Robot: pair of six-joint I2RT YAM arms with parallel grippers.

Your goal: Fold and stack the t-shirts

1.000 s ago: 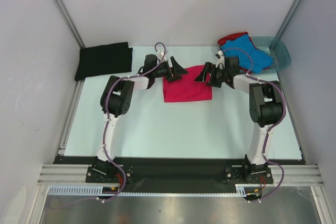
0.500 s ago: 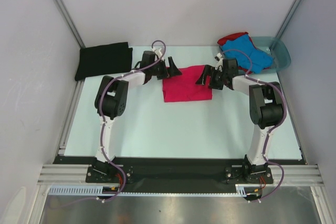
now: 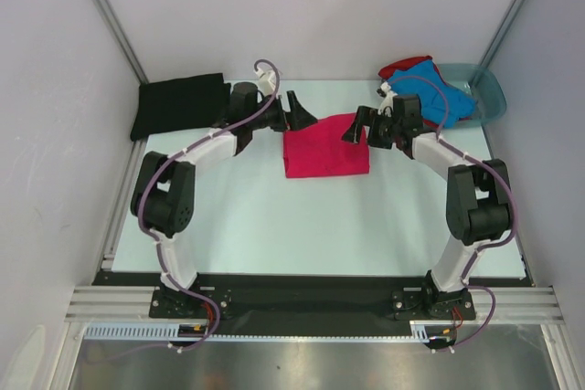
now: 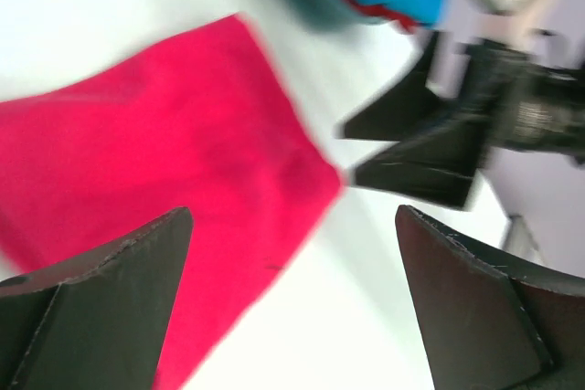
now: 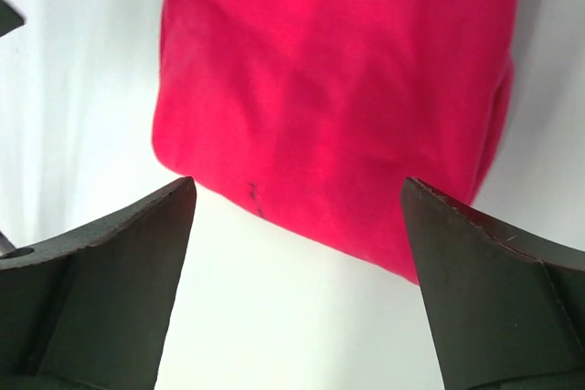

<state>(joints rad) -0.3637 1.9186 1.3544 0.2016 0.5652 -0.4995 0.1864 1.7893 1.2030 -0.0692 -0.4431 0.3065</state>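
Fingers [image 4: 110, 308] of left gripper [image 3: 300, 119]: spread wide, empty, now drawn back off far left corner of magenta t-shirt [image 3: 326, 145], arm swung outward. Fingers [image 5: 101, 271] of right gripper [image 3: 358, 130]: apart, empty, at far right corner. Fold judged complete; stacking next.

Magenta t-shirt: flat folded rectangle, lightly creased, mid-tabletop [image 3: 311, 226]. Black t-shirt [image 3: 180, 105]: folded, far left. Blue t-shirt [image 3: 430, 96] and red t-shirt [image 3: 402, 66]: heaped at teal basin [image 3: 492, 98].

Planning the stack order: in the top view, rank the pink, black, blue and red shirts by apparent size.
Largest: the pink shirt and black shirt, about alike.
Then: the blue shirt, bunched.
Smallest: the red shirt, mostly hidden.
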